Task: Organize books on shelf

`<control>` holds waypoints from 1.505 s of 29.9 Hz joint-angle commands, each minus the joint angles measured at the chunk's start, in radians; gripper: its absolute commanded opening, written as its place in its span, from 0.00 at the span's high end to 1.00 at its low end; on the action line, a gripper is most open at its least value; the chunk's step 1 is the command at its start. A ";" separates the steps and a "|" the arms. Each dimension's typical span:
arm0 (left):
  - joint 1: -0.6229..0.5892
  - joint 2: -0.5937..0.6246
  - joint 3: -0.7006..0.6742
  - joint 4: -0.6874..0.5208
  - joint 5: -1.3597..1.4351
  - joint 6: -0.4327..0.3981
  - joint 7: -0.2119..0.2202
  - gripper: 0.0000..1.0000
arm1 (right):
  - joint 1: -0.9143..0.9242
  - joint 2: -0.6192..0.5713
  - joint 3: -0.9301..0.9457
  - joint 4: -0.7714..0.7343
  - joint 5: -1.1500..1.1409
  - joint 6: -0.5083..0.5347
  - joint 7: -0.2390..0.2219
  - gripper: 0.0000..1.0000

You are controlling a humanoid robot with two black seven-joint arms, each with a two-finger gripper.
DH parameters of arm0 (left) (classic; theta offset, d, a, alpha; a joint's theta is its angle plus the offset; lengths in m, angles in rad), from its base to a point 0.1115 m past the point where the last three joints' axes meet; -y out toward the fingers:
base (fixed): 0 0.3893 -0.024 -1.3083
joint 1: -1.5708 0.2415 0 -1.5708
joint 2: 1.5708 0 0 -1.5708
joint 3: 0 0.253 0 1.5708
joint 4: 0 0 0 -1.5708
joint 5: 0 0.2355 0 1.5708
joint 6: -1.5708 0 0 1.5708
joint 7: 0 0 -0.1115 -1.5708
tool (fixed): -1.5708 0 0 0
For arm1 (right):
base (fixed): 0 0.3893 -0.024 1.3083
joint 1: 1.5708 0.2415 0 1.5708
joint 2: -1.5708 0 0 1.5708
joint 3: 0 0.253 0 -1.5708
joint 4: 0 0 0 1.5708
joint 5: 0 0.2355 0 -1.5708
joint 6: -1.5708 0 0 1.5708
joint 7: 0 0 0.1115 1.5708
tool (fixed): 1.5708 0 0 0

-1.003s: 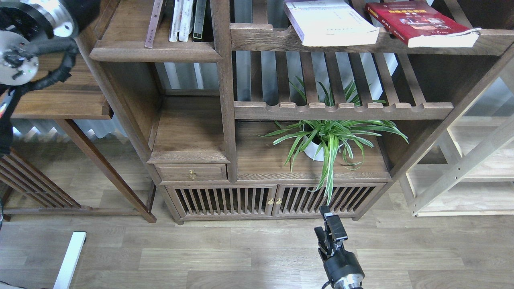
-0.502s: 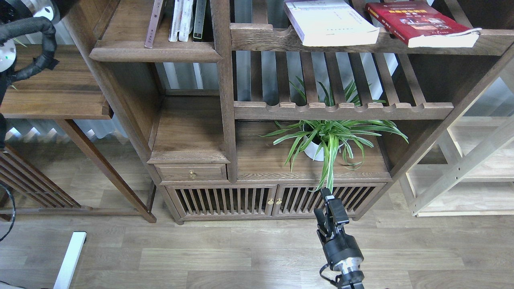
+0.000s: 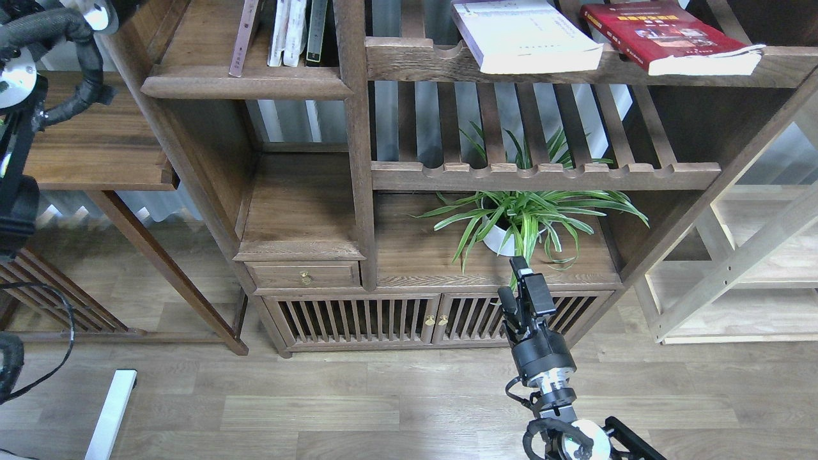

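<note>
We locate two of the task's books on the upper slatted shelf [image 3: 409, 61] at the right of the cabinet [image 3: 358, 191]. The white book [image 3: 524, 35] lies flat with its front corner projecting past the scalloped rail. The red book [image 3: 668, 35] lies flat just to its right, apart from it, its page edge also overhanging the rail. We cannot find the maroon book in this view.

The solid shelf [image 3: 246, 83] with the moulded front edge sits upper left of these books. It carries thin upright books [image 3: 291, 32] standing near its front edge.

Below the slatted shelves stands a potted plant [image 3: 521, 220] in a white pot.

Our right gripper [image 3: 519, 284] is raised in front of the cabinet's lower doors, just below the plant's hanging leaves. Its fingers appear close together and hold nothing. Our left arm [image 3: 25, 96] enters at the upper left; its gripper is out of view.
</note>
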 commanded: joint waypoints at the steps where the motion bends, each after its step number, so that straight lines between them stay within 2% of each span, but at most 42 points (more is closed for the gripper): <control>1: 0.001 0.000 0.000 -0.011 -0.122 0.001 0.000 0.01 | 0.023 0.000 0.023 0.024 0.002 0.000 0.003 0.01; 6: 0.010 -0.005 -0.007 -0.022 -0.209 -0.011 0.000 0.01 | 0.028 0.000 0.067 0.029 -0.013 0.000 -0.008 0.01; 10: 0.015 -0.067 -0.062 -0.011 -0.208 -0.082 0.000 0.01 | 0.031 0.000 0.078 0.030 -0.082 0.000 -0.007 0.01; 16: 0.092 -0.089 -0.069 -0.019 -0.222 -0.099 0.000 0.00 | 0.088 -0.023 0.087 0.061 -0.084 0.000 -0.004 0.01; 18: 0.119 -0.089 -0.082 -0.019 -0.238 -0.149 0.000 0.00 | 0.077 -0.017 0.092 0.088 -0.084 0.000 -0.007 0.01; 21: 0.174 -0.091 -0.106 -0.011 -0.294 -0.304 0.000 0.01 | 0.074 0.000 0.109 0.110 -0.084 0.000 -0.008 0.01; 23: 0.211 -0.091 -0.108 -0.005 -0.307 -0.361 0.000 0.01 | 0.072 0.000 0.126 0.119 -0.084 0.000 -0.011 0.01; 30: 0.351 -0.172 -0.166 0.003 -0.384 -0.439 0.000 0.01 | 0.057 0.000 0.164 0.147 -0.084 0.000 -0.013 0.01; 45: 0.535 -0.176 -0.175 0.055 -0.530 -0.605 0.000 0.01 | 0.095 0.000 0.213 0.154 -0.084 0.000 -0.013 0.01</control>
